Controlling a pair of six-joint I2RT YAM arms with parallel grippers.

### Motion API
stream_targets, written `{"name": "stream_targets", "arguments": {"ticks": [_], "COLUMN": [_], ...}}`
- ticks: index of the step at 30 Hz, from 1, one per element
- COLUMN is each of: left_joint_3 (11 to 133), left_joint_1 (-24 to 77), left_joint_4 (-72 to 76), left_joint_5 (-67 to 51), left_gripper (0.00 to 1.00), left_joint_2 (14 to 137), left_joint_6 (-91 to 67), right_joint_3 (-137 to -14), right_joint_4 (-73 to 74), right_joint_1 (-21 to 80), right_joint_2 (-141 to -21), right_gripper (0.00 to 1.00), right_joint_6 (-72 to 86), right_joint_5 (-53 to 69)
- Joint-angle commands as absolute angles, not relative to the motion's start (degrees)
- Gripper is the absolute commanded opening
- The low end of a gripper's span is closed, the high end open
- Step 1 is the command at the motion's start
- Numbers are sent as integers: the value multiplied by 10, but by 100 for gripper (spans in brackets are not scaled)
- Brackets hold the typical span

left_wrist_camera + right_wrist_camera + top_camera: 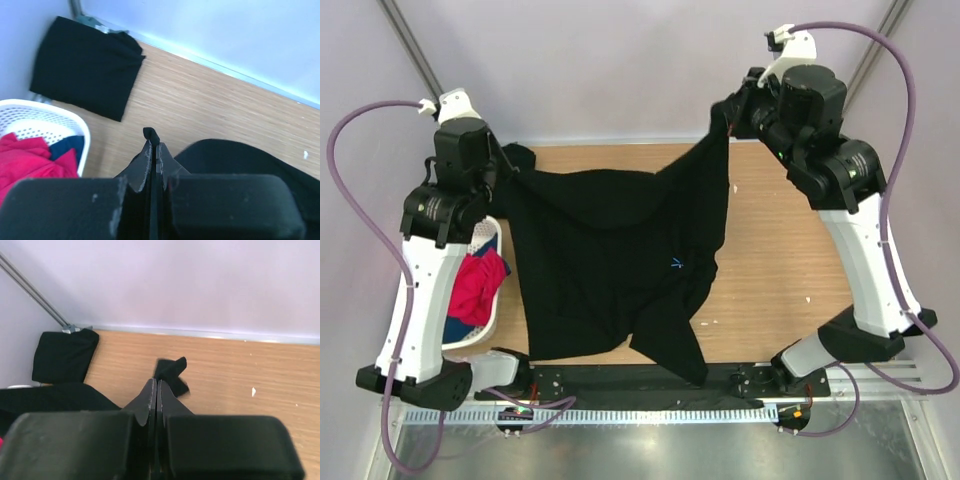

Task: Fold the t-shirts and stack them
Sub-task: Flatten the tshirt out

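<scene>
Stretching black t-shirt (610, 250) above surface (780, 260) | left gripper (154, 148) pinching it | right gripper (156, 386) pinching it | folded t-shirt (85, 67) far left

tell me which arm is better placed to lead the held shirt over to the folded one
Left, probably: left fingers pinch the held shirt near the folded shirt in the far-left corner; right fingers grip it farther off.

White mesh basket (46, 121), red-pink garment (26, 158) and blue garment (68, 145) inside, wooden table (200, 95)
</scene>
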State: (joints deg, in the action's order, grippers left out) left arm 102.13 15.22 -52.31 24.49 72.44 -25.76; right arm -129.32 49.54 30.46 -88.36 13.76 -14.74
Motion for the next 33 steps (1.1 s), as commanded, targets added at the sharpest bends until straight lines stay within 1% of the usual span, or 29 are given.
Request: {"name": "stream_targets", "arguments": {"ticks": [1, 2, 3, 4, 5, 7, 8, 9, 10, 11, 14, 16, 18, 19, 22, 25, 26, 27, 28, 29, 30, 32, 33], "left_joint_3": [992, 971, 948, 885, 850, 774, 706, 665, 632, 570, 493, 469, 449, 445, 445, 456, 460, 464, 472, 476, 480, 490, 491], "left_joint_1": [148, 148, 148, 147, 148, 148, 148, 149, 149, 148, 148, 148, 148, 148, 148, 148, 148, 149, 149, 148, 149, 148, 149], "left_joint_4": [-545, -557, -562, -569, -570, -572, -571, -569, -567, -562, -546, -536, -533, -524, -501, -479, -476, -473, -465, -462, -460, -453, -449], "left_joint_5": [291, 289, 286, 267, 257, 220, 203, 194, 192, 193, 197, 200, 204, 206, 204, 210, 211, 210, 211, 211, 211, 207, 205], "left_gripper": [0, 0, 0, 0, 0, 0, 0, 0, 0, 0, 0, 0, 0, 0, 0, 0, 0, 0, 0, 0, 0, 0, 0], "left_joint_2": [699, 691, 673, 662, 651, 622, 614, 604, 589, 582, 571, 577, 585, 591, 623, 658, 664, 676, 679, 683, 689, 694, 696], "left_joint_6": [-244, -255, -280, -298, -314, -373, -389, -410, -456, -480, -532, -546, -548, -548, -543, -540, -537, -532, -528, -526, -519, -514, -512], "right_joint_3": [-1217, -1182, -1100, -1052, -947, -841, -789, -695, -653, -580, -506, -496, -509, -520, -552, -580, -603, -616, -629, -660, -677, -725, -736], "right_joint_4": [501, 493, 488, 468, 454, 424, 394, 381, 357, 346, 316, 306, 325, 367, 418, 430, 434, 443, 460, 474, 489, 552, 568], "right_joint_1": [307, 307, 308, 308, 311, 327, 340, 378, 395, 412, 460, 494, 515, 528, 533, 533, 532, 531, 528, 512, 494, 461, 427], "right_joint_2": [-846, -814, -795, -776, -735, -702, -687, -667, -659, -655, -652, -654, -667, -693, -728, -737, -730, -727, -725, -729, -736, -757, -776], "right_gripper": [1, 1, 1, 1, 1, 1, 1, 1, 1, 1, 1, 1, 1, 1, 2, 39, 65, 75, 85, 90, 91, 91, 87], "right_joint_6": [124, 131, 147, 162, 174, 213, 227, 245, 257, 289, 315, 297, 245, 229, 196, 201, 212, 225, 252, 263, 271, 298, 301], "right_joint_5": [-135, -120, -98, -52, -16, 72, 81, 82, 82, 77, 101, 108, 100, 93, 80, 81, 66, 39, -29, -51, -62, -98, -102]}}
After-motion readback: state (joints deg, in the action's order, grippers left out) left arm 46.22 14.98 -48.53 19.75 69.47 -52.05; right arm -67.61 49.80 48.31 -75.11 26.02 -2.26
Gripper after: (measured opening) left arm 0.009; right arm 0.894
